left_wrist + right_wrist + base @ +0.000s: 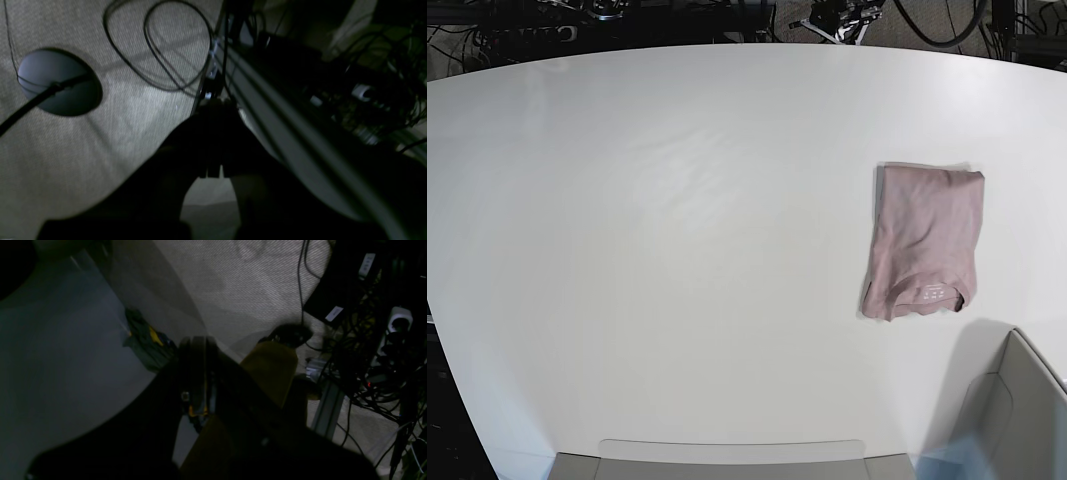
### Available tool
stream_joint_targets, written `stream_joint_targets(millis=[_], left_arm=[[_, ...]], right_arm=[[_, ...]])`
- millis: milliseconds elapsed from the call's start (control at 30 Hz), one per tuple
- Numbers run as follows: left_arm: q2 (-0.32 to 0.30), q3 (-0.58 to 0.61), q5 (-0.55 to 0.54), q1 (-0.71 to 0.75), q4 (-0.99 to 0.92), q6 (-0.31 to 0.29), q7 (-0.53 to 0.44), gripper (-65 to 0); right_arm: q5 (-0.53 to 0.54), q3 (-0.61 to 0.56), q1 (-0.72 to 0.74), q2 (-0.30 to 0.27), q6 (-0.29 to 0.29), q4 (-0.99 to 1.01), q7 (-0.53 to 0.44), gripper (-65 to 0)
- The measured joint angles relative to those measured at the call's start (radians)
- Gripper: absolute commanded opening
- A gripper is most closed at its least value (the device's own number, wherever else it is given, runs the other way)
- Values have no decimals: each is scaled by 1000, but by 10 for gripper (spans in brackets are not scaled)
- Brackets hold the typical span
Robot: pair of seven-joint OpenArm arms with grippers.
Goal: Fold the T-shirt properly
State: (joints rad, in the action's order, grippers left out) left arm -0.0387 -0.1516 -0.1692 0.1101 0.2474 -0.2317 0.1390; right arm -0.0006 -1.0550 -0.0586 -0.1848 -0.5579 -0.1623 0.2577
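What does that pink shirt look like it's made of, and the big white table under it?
The T-shirt looks like soft knit cloth, probably cotton: matte dusty pink, with gentle wrinkles and limp folded edges, and small pale print at the neck. The table looks like a hard, smooth white board, perhaps laminate or painted; a faint sheen shows near its middle. What lies under the coating cannot be told.

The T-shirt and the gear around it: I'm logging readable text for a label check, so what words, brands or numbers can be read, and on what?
None can be read.
T-shirt: small pale print by the neck, too small to read.
White labels on dark equipment beside the cables, in the right wrist view: blurred, unreadable.
Left wrist view: no text visible.
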Motion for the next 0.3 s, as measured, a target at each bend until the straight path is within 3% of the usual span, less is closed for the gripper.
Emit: stream_joint_targets(millis=[300], left_arm=[[37,2,0,13,-109,3,11,-650]], right_arm=[[0,0,3,1,0,-3,-7,-646]])
